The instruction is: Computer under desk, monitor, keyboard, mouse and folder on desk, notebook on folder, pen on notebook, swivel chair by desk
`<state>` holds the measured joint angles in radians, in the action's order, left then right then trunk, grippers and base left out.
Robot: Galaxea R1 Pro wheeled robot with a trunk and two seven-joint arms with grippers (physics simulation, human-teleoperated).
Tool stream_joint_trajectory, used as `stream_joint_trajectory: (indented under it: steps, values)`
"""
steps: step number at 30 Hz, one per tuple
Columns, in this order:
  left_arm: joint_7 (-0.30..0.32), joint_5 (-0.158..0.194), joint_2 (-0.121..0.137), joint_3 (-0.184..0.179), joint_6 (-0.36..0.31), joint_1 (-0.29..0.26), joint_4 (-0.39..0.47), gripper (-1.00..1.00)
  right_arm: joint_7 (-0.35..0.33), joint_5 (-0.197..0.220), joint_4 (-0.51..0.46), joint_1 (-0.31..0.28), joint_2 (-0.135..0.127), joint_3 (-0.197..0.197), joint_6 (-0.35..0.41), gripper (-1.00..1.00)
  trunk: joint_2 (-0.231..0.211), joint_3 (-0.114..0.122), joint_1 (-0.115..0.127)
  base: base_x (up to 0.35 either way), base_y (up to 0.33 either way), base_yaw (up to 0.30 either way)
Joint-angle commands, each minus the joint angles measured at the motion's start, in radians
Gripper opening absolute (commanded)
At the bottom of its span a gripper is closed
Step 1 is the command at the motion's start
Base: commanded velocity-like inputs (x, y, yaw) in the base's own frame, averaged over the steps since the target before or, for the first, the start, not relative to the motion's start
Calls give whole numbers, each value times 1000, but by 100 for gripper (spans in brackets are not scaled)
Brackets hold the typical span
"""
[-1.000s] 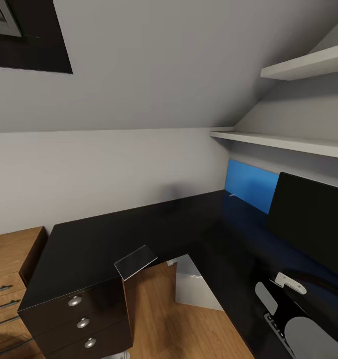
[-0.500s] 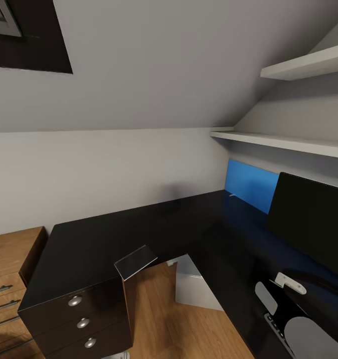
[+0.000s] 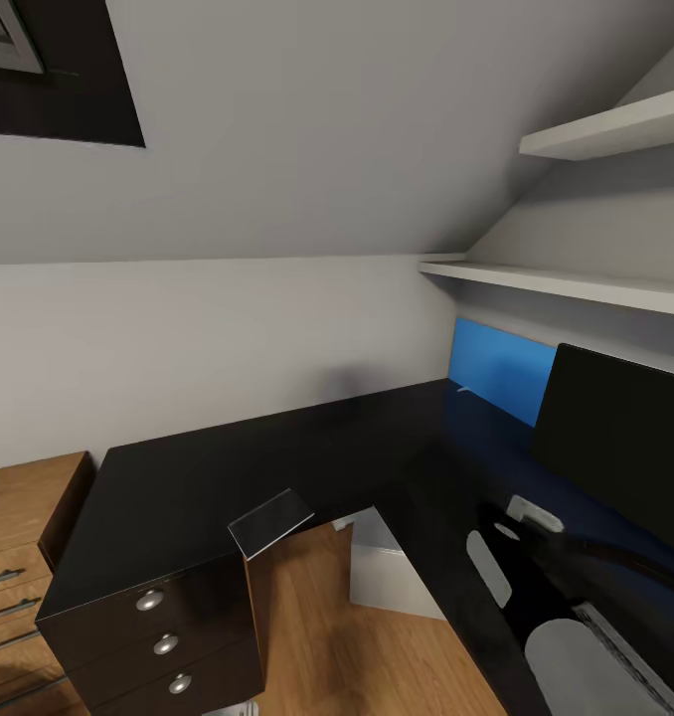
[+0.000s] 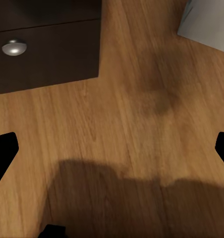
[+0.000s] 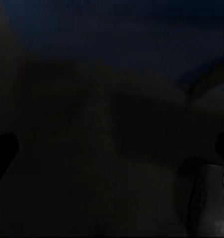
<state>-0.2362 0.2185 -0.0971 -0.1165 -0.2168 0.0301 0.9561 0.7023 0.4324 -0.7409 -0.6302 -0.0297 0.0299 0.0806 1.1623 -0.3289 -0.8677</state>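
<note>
My right gripper (image 3: pixel 521 517), grip state unclear, hovers over the desk (image 3: pixel 228 477); beside it stands the monitor (image 3: pixel 615 438); next I move the gripper left.

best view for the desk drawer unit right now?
Head view. It shows the drawer unit whole at the desk's near-left end, with three round silver knobs in a column. The left wrist view catches a corner of it above the wood floor, with one knob. The right wrist view is too dark to tell.

One desk (image 3: pixel 238 467), one monitor (image 3: pixel 615 438), three drawer knobs (image 3: pixel 150 600), two wall shelves (image 3: pixel 576 286).
</note>
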Motion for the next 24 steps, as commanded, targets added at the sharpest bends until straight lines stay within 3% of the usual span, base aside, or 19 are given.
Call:
stream_joint_trajectory:
  steps: [1,4,8,14,17,21,24]
  values:
    - [-8,10,0,-2,-4,0,3,100,25,-22,-6,1,22,5,8,100,1,-1,0,0,0,95]
    - [-8,10,0,-2,-4,0,3,100,46,-77,-1,6,75,11,7,100,1,-1,0,0,0,180]
    - [-8,10,0,-3,-4,0,3,100,52,-116,34,10,114,37,6,100,1,-1,0,0,0,237]
    - [-8,10,0,-3,-4,1,0,100,51,-134,136,13,170,189,-29,100,1,-2,0,0,0,266]
    - [-8,9,-1,-4,-3,1,-33,100,47,-135,209,13,204,286,-100,100,1,-2,0,0,0,271]
    - [-8,8,0,-4,-3,0,-49,100,22,-134,246,13,204,365,-139,100,1,-4,0,0,0,272]
    - [-8,7,2,-3,-3,0,-52,100,-32,-132,255,13,204,383,-145,100,1,-5,0,0,0,272]
